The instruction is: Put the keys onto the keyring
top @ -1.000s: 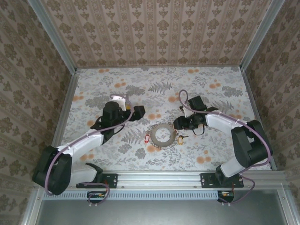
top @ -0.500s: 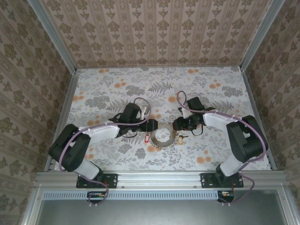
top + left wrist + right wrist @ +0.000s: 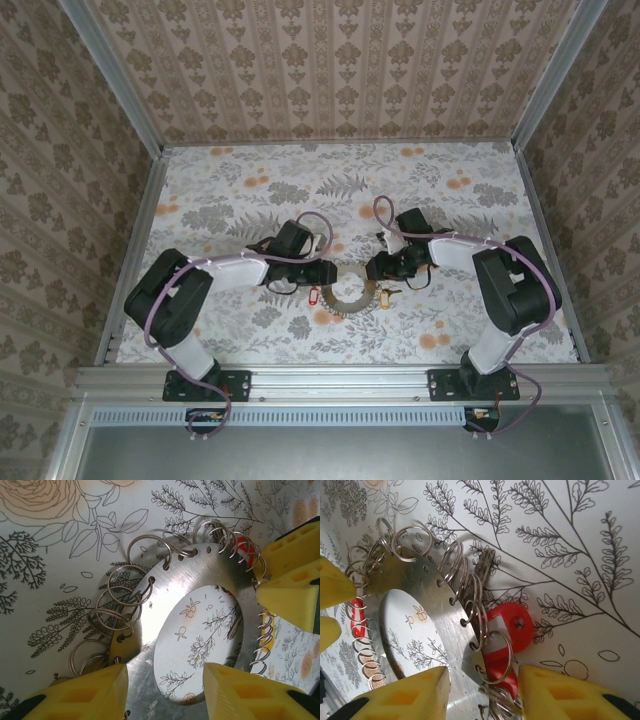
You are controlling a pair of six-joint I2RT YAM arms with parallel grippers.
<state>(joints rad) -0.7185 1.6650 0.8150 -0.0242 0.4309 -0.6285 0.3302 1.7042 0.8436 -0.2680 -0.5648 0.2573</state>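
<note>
We judge this to be the steadying step: both claws are closing in on the keyring so that a key can be threaded. The keyring (image 3: 350, 293) lies flat at mid-bench, on the flowered bench (image 3: 450, 200) ahead of the two arm bases. It is a silvery plate ring with a wide hole, and small wire split rings hang all round its rim. Being round, it has no long axis of its own, and its hole faces straight up.

The left claw (image 3: 165, 675) straddles the left rim and the right claw (image 3: 482, 672) straddles the opposite rim. Each has its fingers apart with metal between them, and we cannot tell whether either one actually pinches the plate.

A red-headed key (image 3: 512, 625) lies against the rim beside the right claw; we cannot make out which way its blade runs. A second red key (image 3: 313, 296) sits at the left rim, its length seemingly running near-to-far.

Next, we think, one claw must pin the plate firmly while the other works a key's hole onto a split ring, which is fine work.
</note>
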